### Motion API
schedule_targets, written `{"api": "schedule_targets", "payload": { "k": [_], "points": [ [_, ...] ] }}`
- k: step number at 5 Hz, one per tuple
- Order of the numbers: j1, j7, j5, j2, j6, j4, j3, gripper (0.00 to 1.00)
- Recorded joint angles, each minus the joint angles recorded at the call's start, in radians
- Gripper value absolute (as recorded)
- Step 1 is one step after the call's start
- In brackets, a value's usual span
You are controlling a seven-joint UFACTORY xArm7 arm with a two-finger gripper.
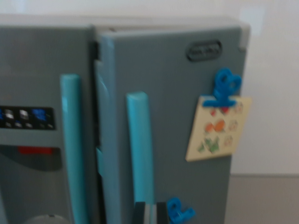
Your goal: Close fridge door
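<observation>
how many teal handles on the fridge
2: one handle on the door at the wrist view's left, one handle on the slightly open door at its right. Others may lie outside the frame.

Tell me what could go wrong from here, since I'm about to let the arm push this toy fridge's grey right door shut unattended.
1. The cream picture card hanging from a blue clip on the grey right door could be knocked off if the push lands there.
2. The door stands slightly ajar beside the teal handle; a glancing push might slide off that handle.
3. The dark gripper is barely visible at the bottom edge, so contact is hard to verify.
</observation>
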Motion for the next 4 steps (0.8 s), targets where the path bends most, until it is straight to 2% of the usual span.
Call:
{"api": "schedule_targets", "payload": {
  "k": [1, 2, 3, 4],
  "points": [
    [0.0000, 0.000, 0.0000, 0.000, 0.000, 0.000, 0.000, 1.00],
    [0.0000, 0.000, 0.0000, 0.039, 0.000, 0.002, -0.024, 1.00],
    [0.0000, 0.000, 0.0000, 0.039, 0.000, 0.002, -0.024, 1.00],
    [0.0000, 0.000, 0.0000, 0.109, 0.000, 0.012, -0.033, 1.00]
  ]
}}
